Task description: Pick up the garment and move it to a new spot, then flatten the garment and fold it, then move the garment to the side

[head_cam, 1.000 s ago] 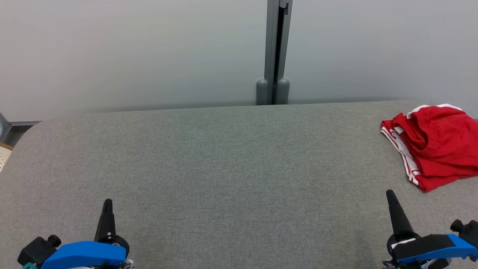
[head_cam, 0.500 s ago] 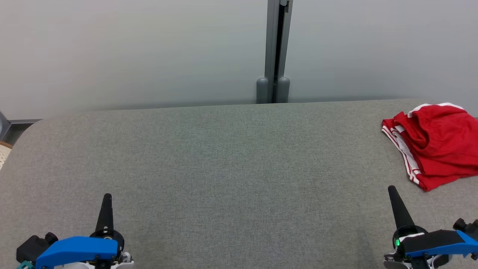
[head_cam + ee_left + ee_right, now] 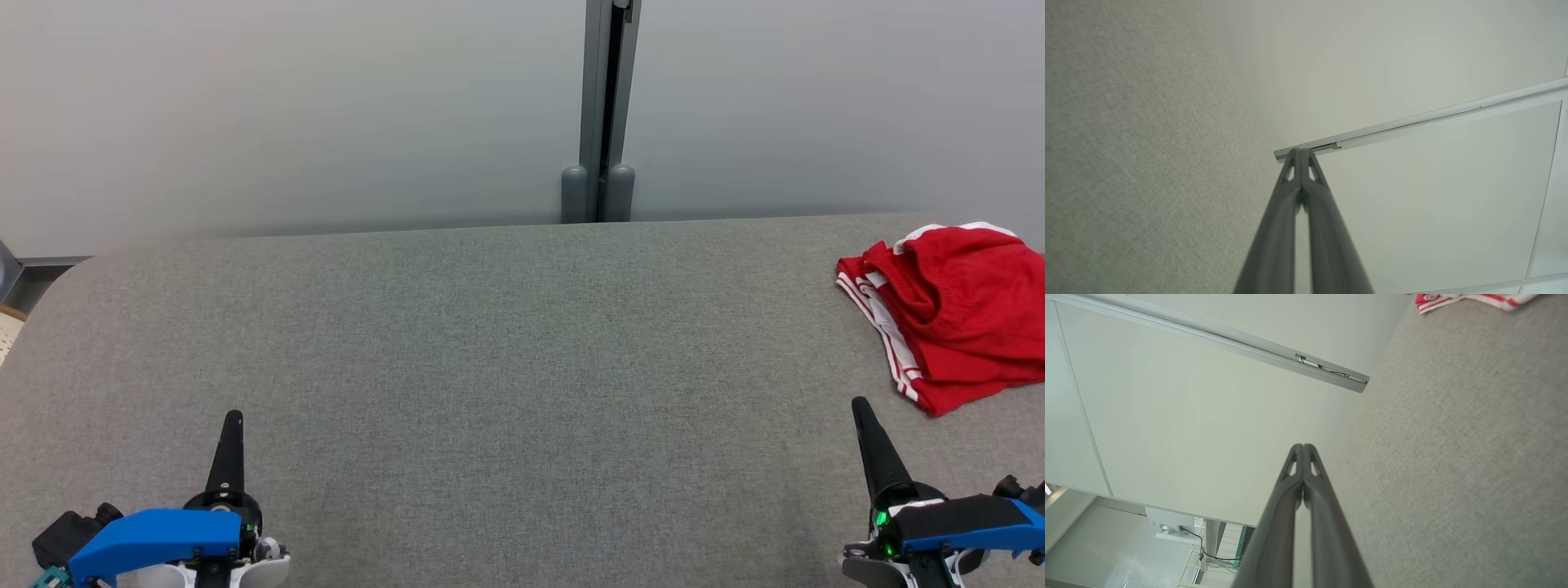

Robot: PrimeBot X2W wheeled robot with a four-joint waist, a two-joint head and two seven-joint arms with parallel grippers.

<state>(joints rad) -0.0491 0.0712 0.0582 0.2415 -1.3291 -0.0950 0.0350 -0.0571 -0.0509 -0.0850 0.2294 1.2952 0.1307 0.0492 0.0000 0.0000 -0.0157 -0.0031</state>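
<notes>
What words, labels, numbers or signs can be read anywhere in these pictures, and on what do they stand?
No text can be read in these pictures.
Crumpled red garment with white stripes: the right wrist view shows a curled red-and-white mark at its edge, too small and cut off to read; it may not be lettering.
Grey fabric-covered table: no print seen.
Pale wall panels: no print seen.
</notes>
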